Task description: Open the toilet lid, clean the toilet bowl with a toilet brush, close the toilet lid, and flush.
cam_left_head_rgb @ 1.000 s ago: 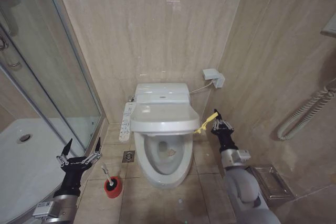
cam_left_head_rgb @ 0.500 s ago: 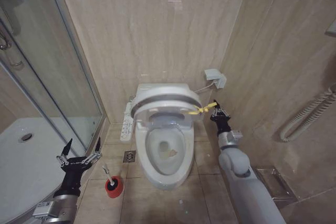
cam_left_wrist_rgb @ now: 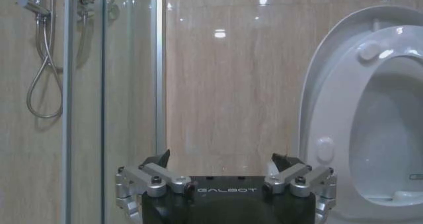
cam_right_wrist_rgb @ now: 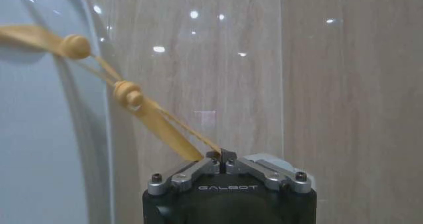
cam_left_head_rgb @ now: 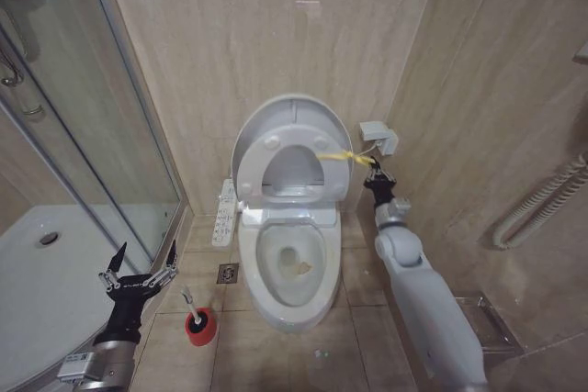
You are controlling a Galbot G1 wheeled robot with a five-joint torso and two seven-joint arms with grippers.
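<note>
My right gripper (cam_left_head_rgb: 372, 174), jaws clamped on the yellow cord loop (cam_left_head_rgb: 338, 154), holds the toilet lid (cam_left_head_rgb: 287, 128) upright at 12 o'clock above the toilet bowl (cam_left_head_rgb: 289, 268), while my left gripper (cam_left_head_rgb: 140, 266) waits, jaws apart, at 9 o'clock beside the toilet brush (cam_left_head_rgb: 195, 318).

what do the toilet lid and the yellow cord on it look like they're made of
Toilet lid: looks like glossy white moulded plastic; thin shell with raised bumpers and soft highlights.
Yellow cord: seems a flat woven fabric or rubbery band, matte, knotted in two places, pulled taut by the right hand.
</note>
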